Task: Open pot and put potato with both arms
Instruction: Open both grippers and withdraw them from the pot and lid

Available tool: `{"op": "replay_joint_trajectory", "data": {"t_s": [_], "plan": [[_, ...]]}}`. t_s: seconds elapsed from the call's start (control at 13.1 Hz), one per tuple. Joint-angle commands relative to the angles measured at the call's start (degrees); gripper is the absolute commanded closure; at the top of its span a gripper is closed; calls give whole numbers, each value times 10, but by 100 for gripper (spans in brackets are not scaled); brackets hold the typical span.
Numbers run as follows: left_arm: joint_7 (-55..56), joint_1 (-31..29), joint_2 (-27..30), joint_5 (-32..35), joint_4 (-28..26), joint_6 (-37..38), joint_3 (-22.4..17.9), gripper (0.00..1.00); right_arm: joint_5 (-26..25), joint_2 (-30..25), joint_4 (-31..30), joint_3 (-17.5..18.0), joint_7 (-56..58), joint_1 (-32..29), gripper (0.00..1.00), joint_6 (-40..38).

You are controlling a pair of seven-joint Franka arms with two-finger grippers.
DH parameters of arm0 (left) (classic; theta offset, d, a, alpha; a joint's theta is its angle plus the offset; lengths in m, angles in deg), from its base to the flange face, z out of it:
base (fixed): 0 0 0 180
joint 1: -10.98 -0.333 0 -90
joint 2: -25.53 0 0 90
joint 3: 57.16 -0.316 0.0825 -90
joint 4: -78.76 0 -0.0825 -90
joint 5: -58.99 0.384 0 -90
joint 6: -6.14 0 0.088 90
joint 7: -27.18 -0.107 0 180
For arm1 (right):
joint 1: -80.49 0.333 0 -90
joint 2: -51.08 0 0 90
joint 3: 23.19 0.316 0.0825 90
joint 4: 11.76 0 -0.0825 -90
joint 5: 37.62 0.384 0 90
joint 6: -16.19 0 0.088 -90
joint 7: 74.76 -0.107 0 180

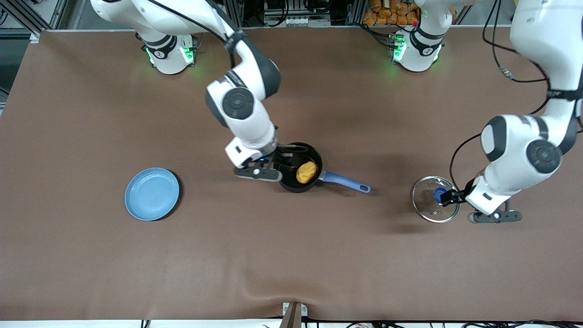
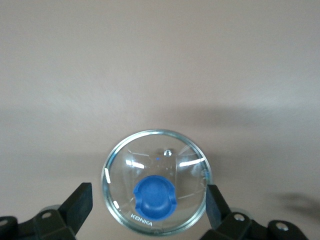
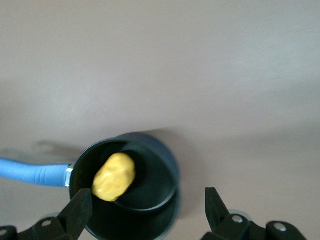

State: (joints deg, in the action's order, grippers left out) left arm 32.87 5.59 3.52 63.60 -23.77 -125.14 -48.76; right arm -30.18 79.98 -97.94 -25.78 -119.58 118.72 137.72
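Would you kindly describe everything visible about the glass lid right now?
The glass lid is a round, clear disc with a metal rim and a blue knob at its middle; a small vent hole and the word KONKA show near the rim. It lies flat on the brown table, knob up, off the pot and toward the left arm's end. The left gripper is open, its fingers spread to either side of the lid, not touching the knob.

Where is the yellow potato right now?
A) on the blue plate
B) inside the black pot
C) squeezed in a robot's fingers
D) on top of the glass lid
B: the potato lies inside the open pot, and the right gripper above it is open and empty. The lid sits on the table toward the left arm's end, with the open left gripper over it.
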Motion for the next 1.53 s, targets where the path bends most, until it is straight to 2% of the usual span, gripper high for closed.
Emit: {"op": "replay_joint_trajectory", "data": {"t_s": [0.0,0.15,0.31,0.53,0.61,0.84,1.22,1.45], "plan": [[-7,-1,61,0,50,84,4,0,-44,-63,-20,-14,-1,-38,0,-64],[-4,0,71,-7,142,176,8,0,-88,-107,-20,-28,43,-64,0,-127],[3,-1,79,-8,201,273,23,0,-89,-146,-23,-30,116,-105,0,-188],[0,-6,123,-12,204,331,26,0,-89,-208,-37,-30,214,-175,0,-242],[2,-6,135,-33,205,358,25,0,-89,-241,-58,-30,249,-201,0,-247],[4,-6,166,-32,204,391,21,0,-89,-299,-101,-29,348,-260,0,-249],[1,-5,181,-31,203,407,22,0,-88,-330,-102,-30,468,-347,0,-292],[-14,-6,181,-24,204,407,18,0,-88,-336,-101,-30,484,-360,0,-305]]}}
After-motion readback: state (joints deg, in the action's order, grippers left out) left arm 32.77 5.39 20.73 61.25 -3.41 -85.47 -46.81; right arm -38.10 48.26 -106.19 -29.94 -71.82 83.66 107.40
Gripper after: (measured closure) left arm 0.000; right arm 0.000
